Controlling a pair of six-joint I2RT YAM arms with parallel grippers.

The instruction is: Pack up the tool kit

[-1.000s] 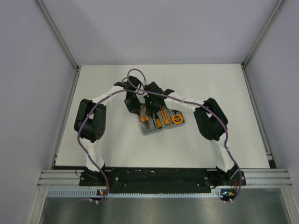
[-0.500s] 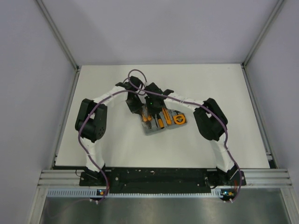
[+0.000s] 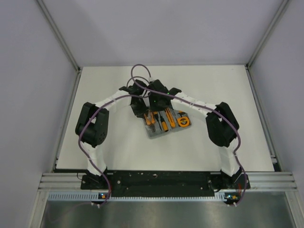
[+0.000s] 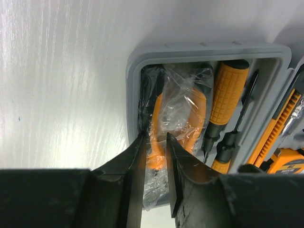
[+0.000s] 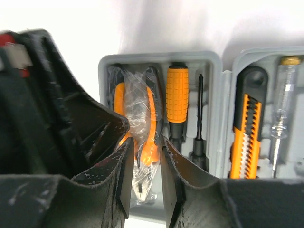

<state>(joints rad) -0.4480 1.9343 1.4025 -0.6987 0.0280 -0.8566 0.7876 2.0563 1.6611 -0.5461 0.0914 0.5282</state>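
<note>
Your tool kit [image 3: 154, 134] lies open near the middle of the tabletop [image 3: 118, 156], a flat grey case with rounded corners, set a little askew. One half holds the pliers [image 4: 183, 111] (orange grips, wrapped in crinkled clear film), an orange-handled screwdriver [image 4: 229, 92] and a second one with a thin black shaft [image 5: 200, 109]. The other half holds an orange-and-black knife [image 5: 247, 130], a clear tester [image 5: 281, 104] and the round tape measure [image 3: 183, 122]. Both arms crowd over the pliers' end of the case. Your left tool [image 4: 156, 137] stands narrowly parted at the wrapped pliers, and your right tool, also narrowly parted, is raised above them; you cannot tell whether the left one pinches them. Purple cables [image 3: 138, 72] loop over the wrists.
</note>
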